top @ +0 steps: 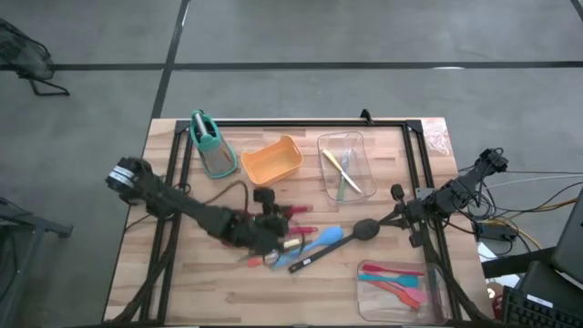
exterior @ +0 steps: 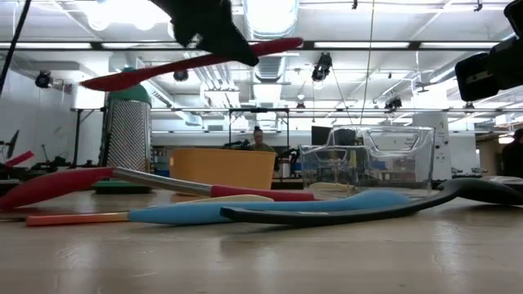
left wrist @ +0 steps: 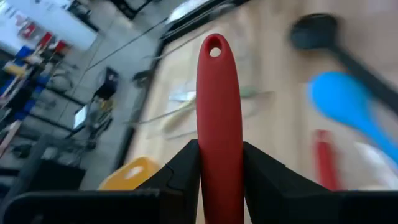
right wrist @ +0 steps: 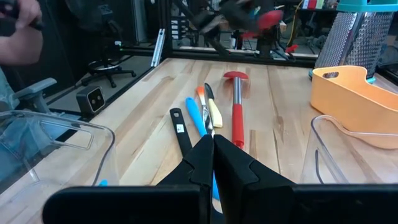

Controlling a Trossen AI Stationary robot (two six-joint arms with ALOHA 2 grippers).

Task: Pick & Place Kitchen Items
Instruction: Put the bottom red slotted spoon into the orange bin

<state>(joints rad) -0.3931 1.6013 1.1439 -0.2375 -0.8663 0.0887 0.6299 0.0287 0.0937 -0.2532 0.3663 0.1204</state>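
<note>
My left gripper is above the middle of the table, shut on a red spatula that is lifted well clear of the wood. Below it a blue spoon, a black ladle, a red-handled utensil and an orange-handled one lie flat on the table. My right gripper waits shut at the table's right side, holding nothing. My left gripper pinches the red spatula's handle between its two fingers, back from the free end. That end, with its hanging hole, sticks out ahead past the fingertips. The spatula is lifted clear and tilted, blade end lower.
An orange tub and a grey grater-like holder stand at the back. A clear tray at the back right holds yellow and green pieces. Another clear tray at the near right holds red and teal utensils.
</note>
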